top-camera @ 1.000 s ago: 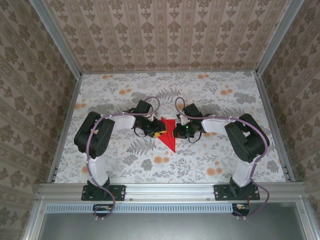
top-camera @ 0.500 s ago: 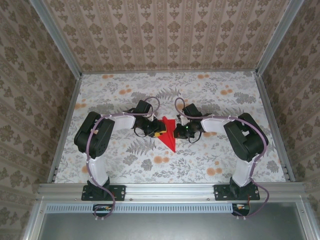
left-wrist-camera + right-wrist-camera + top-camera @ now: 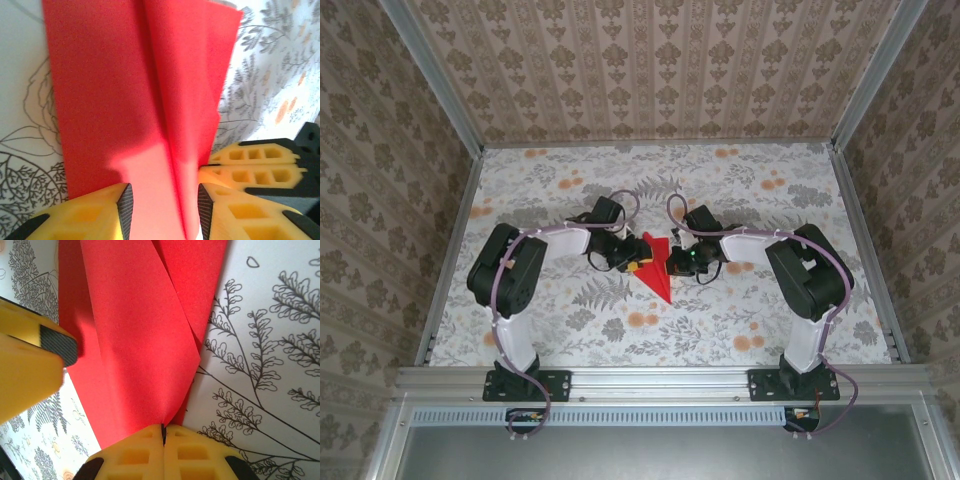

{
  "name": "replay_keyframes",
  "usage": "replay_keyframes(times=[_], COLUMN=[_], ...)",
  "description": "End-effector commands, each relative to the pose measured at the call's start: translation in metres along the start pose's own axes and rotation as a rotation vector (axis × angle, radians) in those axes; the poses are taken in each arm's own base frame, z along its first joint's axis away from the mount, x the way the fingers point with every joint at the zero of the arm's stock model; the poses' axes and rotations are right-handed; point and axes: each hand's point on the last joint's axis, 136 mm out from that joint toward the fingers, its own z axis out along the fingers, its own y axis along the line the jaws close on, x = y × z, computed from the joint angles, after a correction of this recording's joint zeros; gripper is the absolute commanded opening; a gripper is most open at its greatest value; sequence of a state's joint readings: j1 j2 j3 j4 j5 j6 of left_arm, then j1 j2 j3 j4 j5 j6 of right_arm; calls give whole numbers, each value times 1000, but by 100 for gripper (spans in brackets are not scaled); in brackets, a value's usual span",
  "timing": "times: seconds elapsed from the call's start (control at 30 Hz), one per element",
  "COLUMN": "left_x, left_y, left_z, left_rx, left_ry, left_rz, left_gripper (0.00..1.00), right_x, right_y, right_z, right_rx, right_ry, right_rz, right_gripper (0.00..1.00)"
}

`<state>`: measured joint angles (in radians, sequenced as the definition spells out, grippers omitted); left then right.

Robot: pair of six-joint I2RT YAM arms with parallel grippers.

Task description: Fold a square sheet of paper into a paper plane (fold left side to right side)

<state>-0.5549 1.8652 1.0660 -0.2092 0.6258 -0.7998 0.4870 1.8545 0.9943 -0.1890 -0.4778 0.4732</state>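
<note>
Left pincer (image 3: 165,200) eased apart astride the paper plane (image 3: 150,90), perhaps loose, partly cropped; right pincer (image 3: 162,431) clamps it.

The red paper plane (image 3: 658,266) lies as a narrow creased dart, tip pointing toward the near edge.

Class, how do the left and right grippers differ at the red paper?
The left gripper holds its fingers apart; the right gripper presses its fingers together. The left gripper straddles the red paper; the right gripper pinches its edge. Both have yellow fingers.
</note>
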Motion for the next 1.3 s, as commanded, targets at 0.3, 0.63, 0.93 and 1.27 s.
replay_keyframes(times=[0.3, 0.63, 0.93, 1.27], left_x=[-12, -10, -5, -1], left_y=[-57, -47, -22, -1], left_z=[-11, 15, 25, 32], left_rx=[117, 106, 24, -23], left_ry=[10, 56, 78, 85], left_rz=[108, 97, 71, 35], left_gripper=[25, 23, 23, 23], right_x=[27, 29, 30, 31], right_y=[-27, -26, -26, -28], right_z=[12, 14, 15, 16], right_rx=[113, 122, 134, 143], right_ry=[107, 119, 132, 138], right_rz=[22, 16, 7, -1], right_gripper=[0, 0, 0, 0])
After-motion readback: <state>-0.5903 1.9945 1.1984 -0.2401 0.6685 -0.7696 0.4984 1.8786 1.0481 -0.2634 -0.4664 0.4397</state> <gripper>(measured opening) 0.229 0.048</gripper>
